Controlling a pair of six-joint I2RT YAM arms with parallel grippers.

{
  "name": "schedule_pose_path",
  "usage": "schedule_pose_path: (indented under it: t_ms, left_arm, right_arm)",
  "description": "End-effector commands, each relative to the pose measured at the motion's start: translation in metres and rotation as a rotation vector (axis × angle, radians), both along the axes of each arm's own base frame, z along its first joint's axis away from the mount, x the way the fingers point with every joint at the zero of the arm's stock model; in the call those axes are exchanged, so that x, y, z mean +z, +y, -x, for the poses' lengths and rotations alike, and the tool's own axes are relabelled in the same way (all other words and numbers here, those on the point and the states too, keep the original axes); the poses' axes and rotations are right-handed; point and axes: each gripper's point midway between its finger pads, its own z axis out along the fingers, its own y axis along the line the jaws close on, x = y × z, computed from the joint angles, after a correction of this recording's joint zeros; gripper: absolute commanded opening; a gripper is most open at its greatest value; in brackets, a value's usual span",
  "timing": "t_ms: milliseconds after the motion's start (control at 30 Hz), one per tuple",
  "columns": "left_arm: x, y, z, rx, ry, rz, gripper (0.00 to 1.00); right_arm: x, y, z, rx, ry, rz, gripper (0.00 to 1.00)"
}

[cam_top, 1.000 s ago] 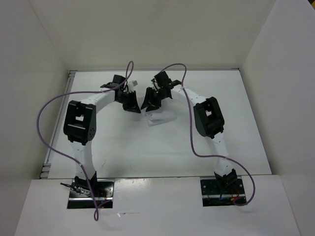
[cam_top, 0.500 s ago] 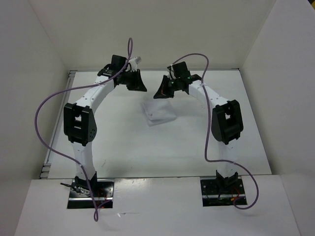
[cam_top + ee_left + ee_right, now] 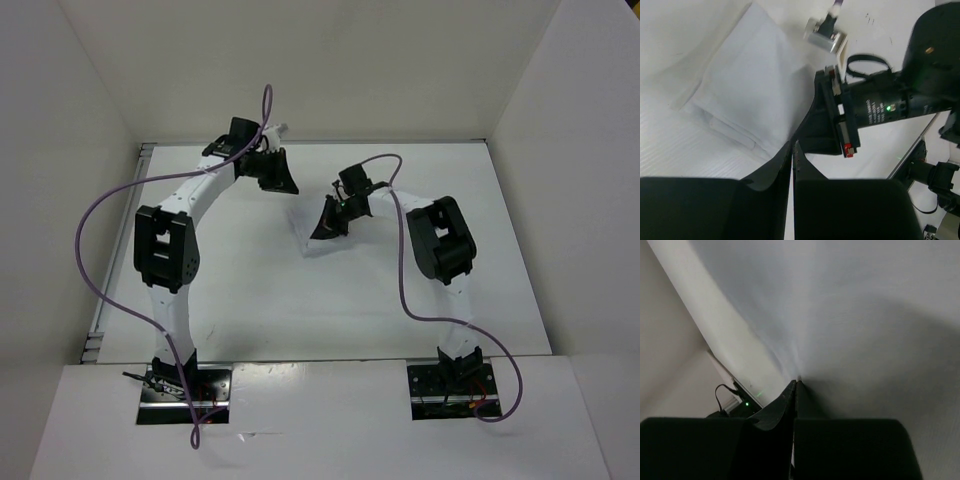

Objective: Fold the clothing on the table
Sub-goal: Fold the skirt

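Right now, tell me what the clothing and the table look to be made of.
The clothing: thin white woven or knit fabric, matte; it shows fine ribbing, a stitched seam and soft creases.
The table: smooth matte white hard board, possibly laminate; flat, no sheen, no grain visible.

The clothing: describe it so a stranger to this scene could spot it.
Start at the white table, near its middle. The clothing is the small flat white fabric piece pinched by the right gripper, told from the tabletop only by its edges and seams.
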Motion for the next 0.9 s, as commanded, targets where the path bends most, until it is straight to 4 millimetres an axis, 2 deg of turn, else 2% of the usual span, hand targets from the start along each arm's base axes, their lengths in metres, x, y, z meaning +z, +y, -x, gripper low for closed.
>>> schedule_pose_path:
  t_ms: [0,33,133,267,300,367,433,533,567,667,733,833,867]
  left_arm:
    - [-0.008,-0.001,-0.001,-0.009,0.013,0.011,0.08]
    - [-0.008,-0.001,-0.001,-0.004,0.019,0.014,0.08]
    - [-0.024,-0.005,-0.005,-0.009,0.049,0.027,0.08]
    - [-0.05,-0.01,-0.005,-0.01,0.099,0.017,0.08]
    - [-0.051,-0.009,-0.006,-0.004,0.097,0.01,0.08]
    - [-0.073,-0.006,0.0,0.003,0.146,-0.01,0.08]
    - [-0.091,-0.001,0.009,0.016,0.189,-0.038,0.08]
    - [-0.116,0.01,0.019,0.048,0.226,-0.095,0.08]
    - [-0.122,0.012,0.021,0.049,0.229,-0.112,0.08]
    - [-0.142,0.018,0.029,0.06,0.273,-0.143,0.08]
    - [-0.146,0.02,0.032,0.065,0.281,-0.154,0.08]
    - [-0.154,0.022,0.038,0.057,0.293,-0.162,0.08]
    - [-0.154,0.022,0.038,0.057,0.293,-0.162,0.08]
  right_arm:
    - [-0.001,0.011,0.019,0.041,0.02,-0.07,0.0]
    - [-0.011,0.013,0.03,0.05,0.062,-0.063,0.0]
    - [-0.015,0.023,0.039,0.081,0.062,-0.078,0.0]
    - [-0.035,0.018,0.041,0.084,0.077,-0.038,0.0]
    - [-0.033,0.019,0.04,0.084,0.077,-0.038,0.0]
    - [-0.036,0.018,0.037,0.092,0.064,-0.027,0.0]
    - [-0.026,0.021,0.032,0.092,0.044,-0.037,0.0]
    - [0.005,0.024,0.026,0.108,-0.021,-0.058,0.0]
    - [0.022,0.024,0.022,0.109,-0.064,-0.064,0.0]
    - [0.041,0.022,0.023,0.11,-0.095,-0.066,0.0]
    - [0.046,0.021,0.024,0.116,-0.105,-0.066,0.01]
    - [0.036,0.017,0.035,0.121,-0.076,-0.061,0.01]
    - [0.039,0.016,0.039,0.127,-0.072,-0.069,0.01]
